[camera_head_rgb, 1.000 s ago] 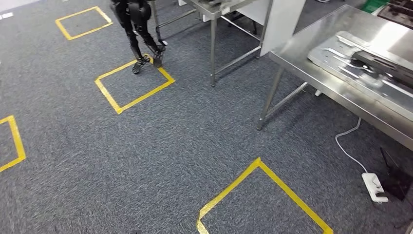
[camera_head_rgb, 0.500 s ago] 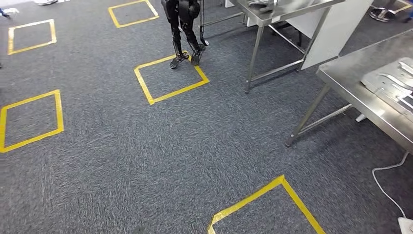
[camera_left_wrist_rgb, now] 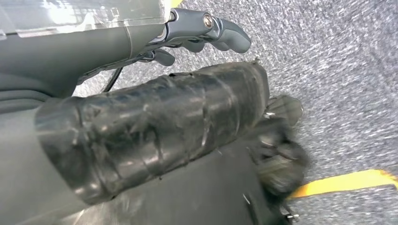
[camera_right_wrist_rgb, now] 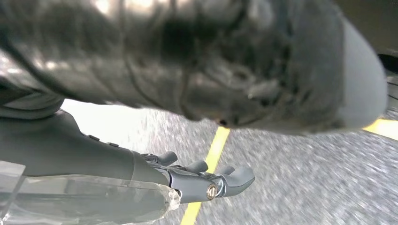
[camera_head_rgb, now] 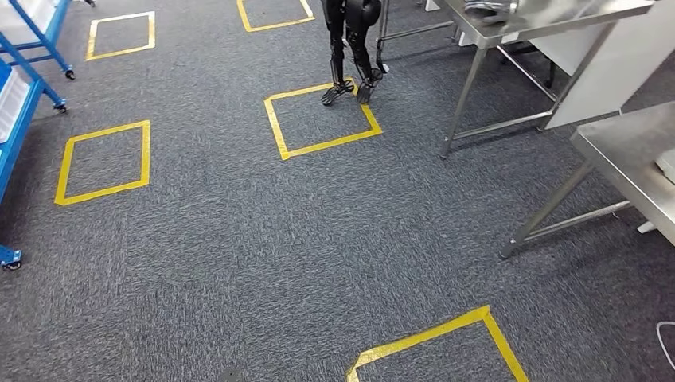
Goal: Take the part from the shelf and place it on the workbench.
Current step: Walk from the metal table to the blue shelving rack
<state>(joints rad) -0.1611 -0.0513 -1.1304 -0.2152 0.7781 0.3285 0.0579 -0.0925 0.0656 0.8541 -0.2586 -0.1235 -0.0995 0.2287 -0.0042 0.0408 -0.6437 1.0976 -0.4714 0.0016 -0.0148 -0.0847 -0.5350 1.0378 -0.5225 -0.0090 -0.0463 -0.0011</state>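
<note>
A blue shelf frame (camera_head_rgb: 17, 83) on castors, with white bins, stands at the far left of the head view. A corner of the steel workbench (camera_head_rgb: 625, 155) shows at the right edge. I cannot make out the part on the shelf. My left hand (camera_left_wrist_rgb: 202, 29) hangs beside my body above the grey carpet, its fingers loosely apart and holding nothing. My right hand (camera_right_wrist_rgb: 202, 180) hangs the same way over the carpet near a yellow tape line, with nothing in it.
Yellow tape squares (camera_head_rgb: 322, 119) mark the grey carpet. Another dark legged robot (camera_head_rgb: 350, 48) stands at the far edge of one square. A second steel table (camera_head_rgb: 541, 16) stands at the back right. A white cable (camera_head_rgb: 665, 338) lies at the lower right.
The camera has turned left, so the whole scene has slid to the right. The blue shelf has come into view at the left, and most of the workbench has left the picture.
</note>
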